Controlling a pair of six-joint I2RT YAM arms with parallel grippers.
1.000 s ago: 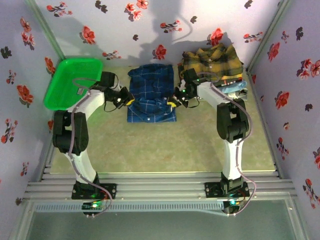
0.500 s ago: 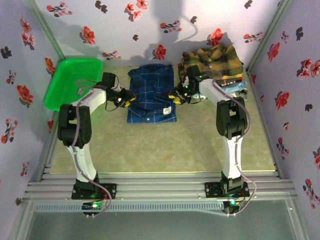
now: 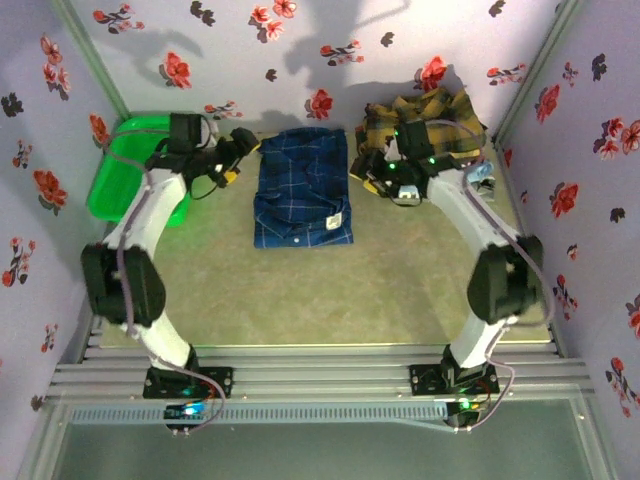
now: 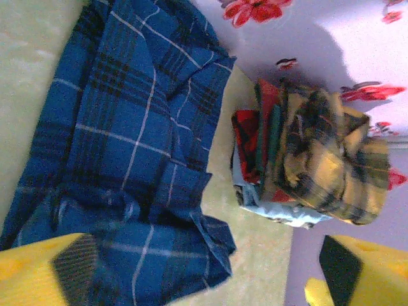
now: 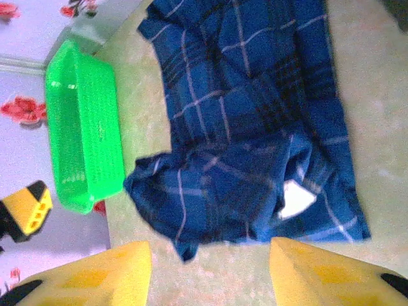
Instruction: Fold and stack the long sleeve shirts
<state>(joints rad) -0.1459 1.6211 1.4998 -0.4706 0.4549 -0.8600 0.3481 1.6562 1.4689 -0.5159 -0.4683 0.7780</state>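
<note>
Green tabletop (image 3: pixel 300 290) under me, blue shirt (image 3: pixel 302 188) lying folded mid-way between my left end effector (image 3: pixel 232 166) and right end effector (image 3: pixel 374 184), both spread and empty, so stacking it on the back-right pile (image 3: pixel 455 165) under the mustard shirt (image 3: pixel 425 125) looks left.

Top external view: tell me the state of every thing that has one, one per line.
Dark blue plaid shirt: folded, flat on the table.
Mustard-yellow plaid shirt: rumpled, atop the stack.
Left gripper: open, empty.
Right gripper: open, empty.
Green basket: upright on the table.
</note>
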